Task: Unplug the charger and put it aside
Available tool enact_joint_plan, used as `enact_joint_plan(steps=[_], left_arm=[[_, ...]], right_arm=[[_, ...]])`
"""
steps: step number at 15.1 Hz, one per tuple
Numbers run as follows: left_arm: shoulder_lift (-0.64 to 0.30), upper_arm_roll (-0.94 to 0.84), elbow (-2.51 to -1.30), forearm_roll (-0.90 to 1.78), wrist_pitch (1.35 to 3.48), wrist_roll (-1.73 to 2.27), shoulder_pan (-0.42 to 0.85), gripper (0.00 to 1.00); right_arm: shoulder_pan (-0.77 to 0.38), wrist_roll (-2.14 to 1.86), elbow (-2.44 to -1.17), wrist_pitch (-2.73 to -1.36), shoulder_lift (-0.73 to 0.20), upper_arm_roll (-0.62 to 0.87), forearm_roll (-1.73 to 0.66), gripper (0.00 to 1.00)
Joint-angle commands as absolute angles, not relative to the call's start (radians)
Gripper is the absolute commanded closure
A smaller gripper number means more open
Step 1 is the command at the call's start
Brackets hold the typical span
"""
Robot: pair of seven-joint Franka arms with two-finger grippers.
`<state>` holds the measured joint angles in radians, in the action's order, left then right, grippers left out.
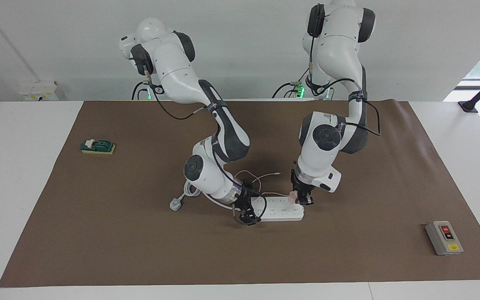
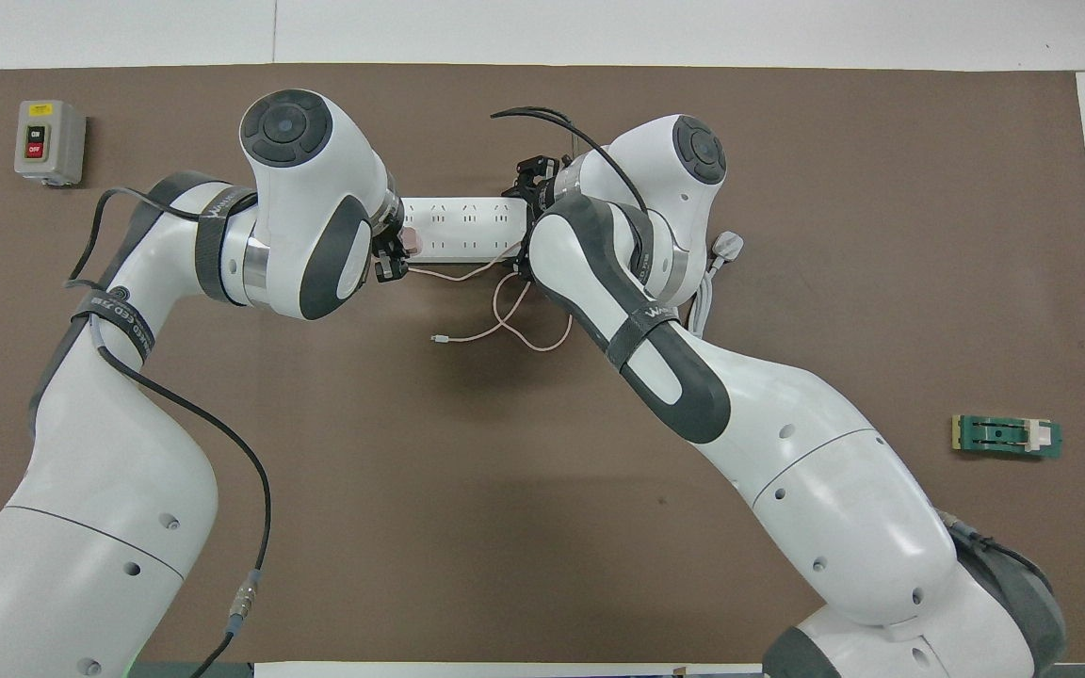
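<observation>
while its fingers close on the charger [image 1: 293, 196] at the power strip's [image 1: 281, 210] end toward the left arm, the left end effector [image 1: 300, 199] readies the pull; the right end effector [image 1: 246, 212] is open, about to clamp the strip's other end to the counter [image 1: 98, 233]. a skewed pull or a slipping clamp could drag the strip along. only the facing view clearly shows both grippers; the overhead view traces the pink cable [image 2: 505, 315] looping nearer the robots.
</observation>
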<state>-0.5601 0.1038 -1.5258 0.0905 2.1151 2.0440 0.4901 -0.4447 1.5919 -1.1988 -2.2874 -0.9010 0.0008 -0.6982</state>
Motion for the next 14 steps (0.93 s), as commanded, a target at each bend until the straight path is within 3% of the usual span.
enact_joint_plan(steps=[1,4,8,14], left_arm=[[-0.526,0.109,-1.597,0.086,2.131,2.059,0.505,1.00],[-0.525,0.109,-1.605,0.086,2.135,2.059,0.505,1.00],[-0.520,0.109,-1.612,0.086,2.143,2.056,0.503,1.00],[-0.520,0.107,-1.612,0.086,2.143,2.054,0.502,1.00]], right_arm=[[-0.453,1.545,-1.258,-2.322,-0.873,-0.002,-0.727,0.00],[-0.453,1.545,-1.258,-2.322,-0.873,-0.002,-0.729,0.02],[-0.453,1.545,-1.258,-2.324,-0.873,-0.002,-0.730,0.34],[-0.454,1.543,-1.258,-2.327,-0.873,-0.002,-0.730,0.30]])
